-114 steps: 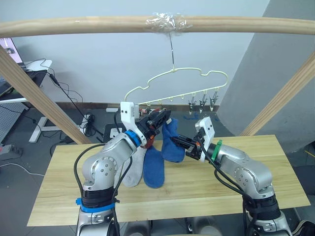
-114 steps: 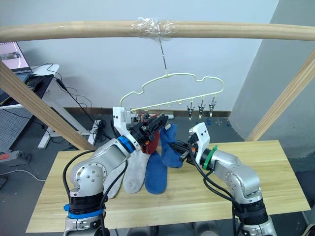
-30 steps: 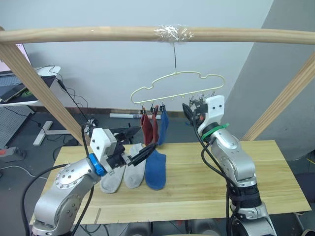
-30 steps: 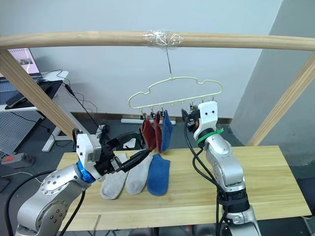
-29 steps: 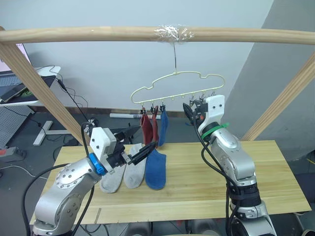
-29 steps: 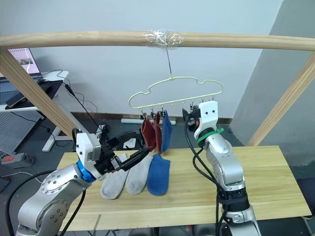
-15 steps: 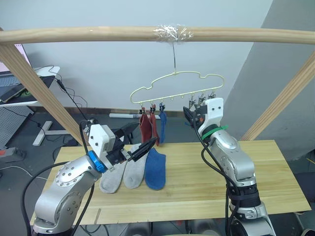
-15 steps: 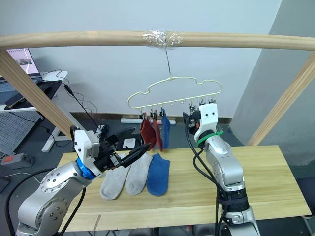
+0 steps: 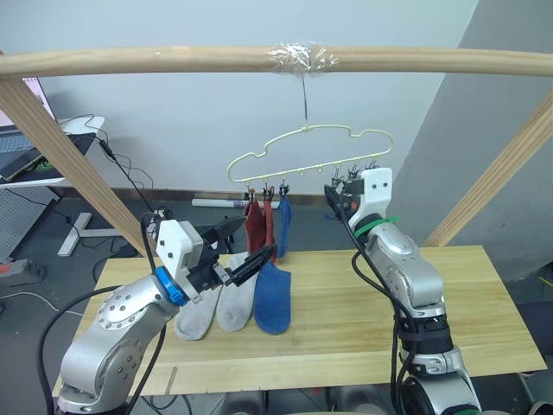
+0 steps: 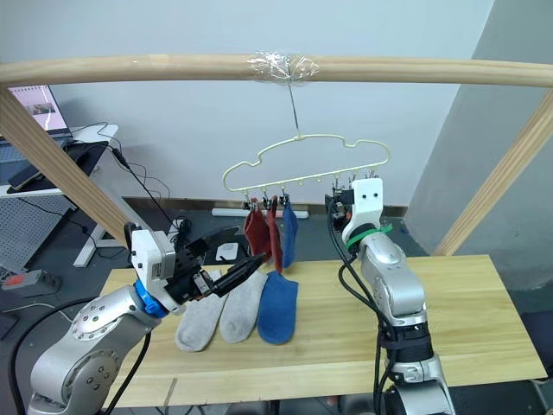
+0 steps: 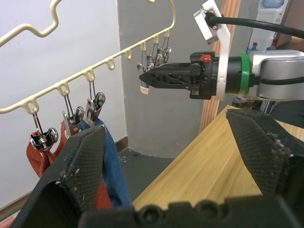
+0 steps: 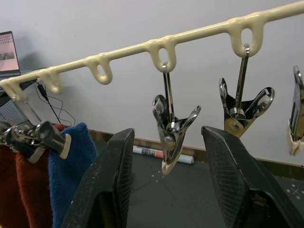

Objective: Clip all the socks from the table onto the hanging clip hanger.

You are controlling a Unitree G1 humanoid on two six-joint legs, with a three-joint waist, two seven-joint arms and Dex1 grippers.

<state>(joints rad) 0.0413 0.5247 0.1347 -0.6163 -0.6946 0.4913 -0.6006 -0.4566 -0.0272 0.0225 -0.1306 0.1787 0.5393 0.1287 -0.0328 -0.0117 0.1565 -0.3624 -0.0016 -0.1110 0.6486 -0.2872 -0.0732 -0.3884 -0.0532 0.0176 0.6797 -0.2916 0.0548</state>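
No readable text, labels, brands or numbers anywhere. Laptop screen (image 12: 6, 52) at scene edge shows blurred lines, illegible.

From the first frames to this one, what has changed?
The blue sock both tools held is now clipped on the clip hanger beside two red socks. Left tool rose open above the table; right tool rose, open around a free clip. Three socks remain flat.

Pale grey wall (image 9: 173, 121), dark floor (image 9: 52, 251), cables (image 9: 130, 177), desk with laptop (image 10: 39, 99)
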